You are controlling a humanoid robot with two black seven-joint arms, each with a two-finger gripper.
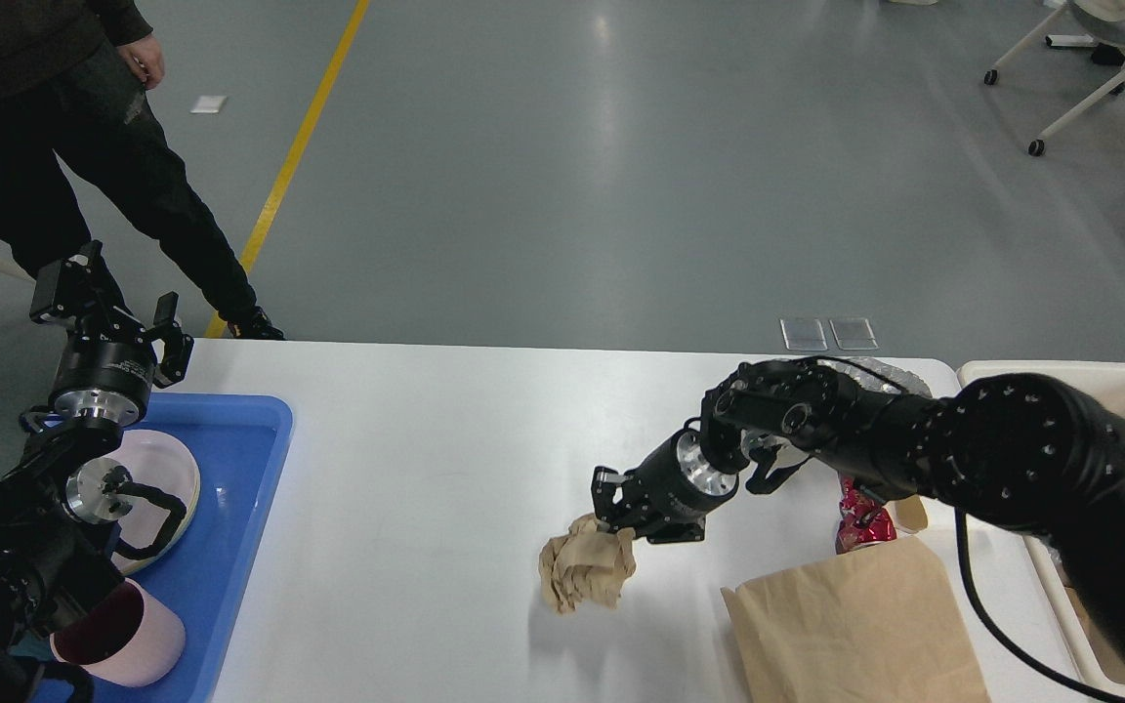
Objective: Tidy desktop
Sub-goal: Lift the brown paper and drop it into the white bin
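The white desktop fills the lower half of the head view. My right gripper is shut on a crumpled brown paper ball and holds it low over the desktop, right of centre. A flat brown paper bag lies at the front right. A crushed red can lies behind it. Crumpled foil at the back right is mostly hidden by my right arm. My left gripper is open and empty above the far end of the blue tray.
The blue tray holds a pale plate and a pink cup. A cream bin stands past the desktop's right edge. A person in black stands on the floor at the back left.
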